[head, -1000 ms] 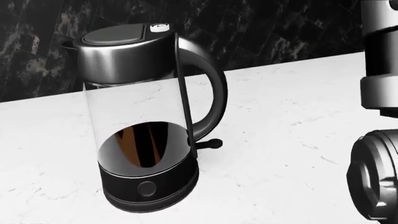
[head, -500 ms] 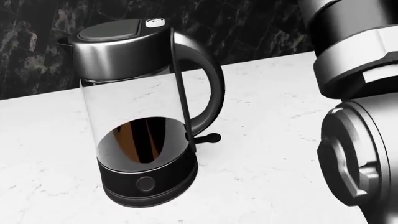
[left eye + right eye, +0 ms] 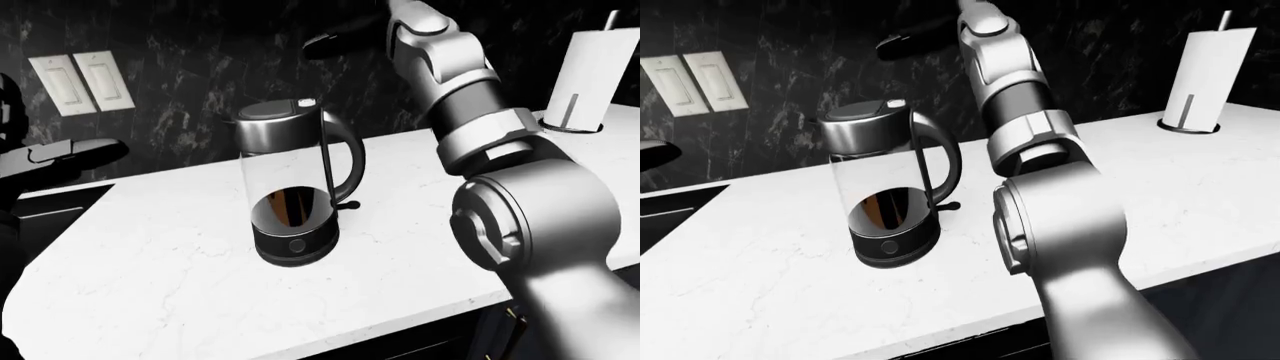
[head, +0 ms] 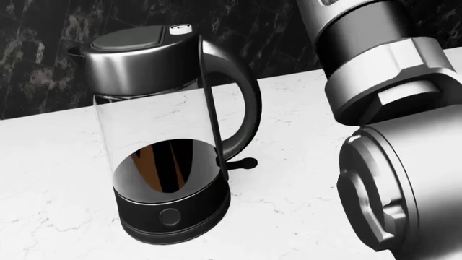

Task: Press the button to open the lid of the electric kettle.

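At the left edge of the left-eye view a dark shape reaches in above the left end of the counter; it is maybe the left hand, but the view is too dark to say, and I cannot tell if its fingers are open or closed. On the black marble wall above it are two pale switch plates. The white marble counter carries the electric kettle, which stands upright about midway between the wall and the front edge, left of the counter's middle. The kettle has a clear glass body, a black base and a steel top; its lid lies closed, and the small white button sits on top beside the handle. The right hand hangs dark above and to the right of the kettle, not touching it, with fingers stretched straight and holding nothing. Near the right end of the counter stands a paper towel holder.
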